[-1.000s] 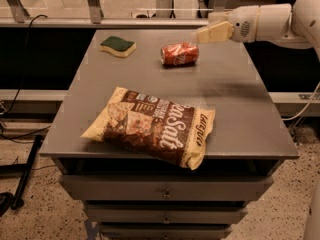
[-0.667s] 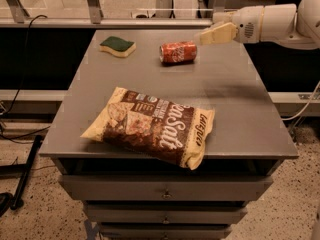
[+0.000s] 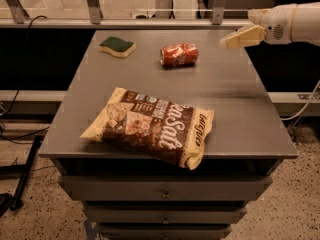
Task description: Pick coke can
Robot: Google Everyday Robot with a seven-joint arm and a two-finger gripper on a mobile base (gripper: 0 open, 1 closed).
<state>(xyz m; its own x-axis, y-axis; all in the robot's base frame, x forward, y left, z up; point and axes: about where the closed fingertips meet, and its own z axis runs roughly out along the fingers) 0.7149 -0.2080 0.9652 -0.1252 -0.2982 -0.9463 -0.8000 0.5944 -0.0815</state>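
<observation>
The coke can [image 3: 179, 55], red with white script, lies on its side at the back middle of the grey cabinet top [image 3: 235, 99]. My gripper [image 3: 226, 43] comes in from the right on a white arm [image 3: 295, 24]. It hovers above the back right part of the top, to the right of the can and apart from it. It holds nothing that I can see.
A large brown chip bag [image 3: 155, 126] lies at the front middle of the top. A green and yellow sponge [image 3: 117, 47] sits at the back left. Drawers are below the front edge. A rail and glass panel run behind the cabinet. Cables lie on the floor at left.
My gripper has moved to the right, away from the can. The can, bag and sponge have not moved.
</observation>
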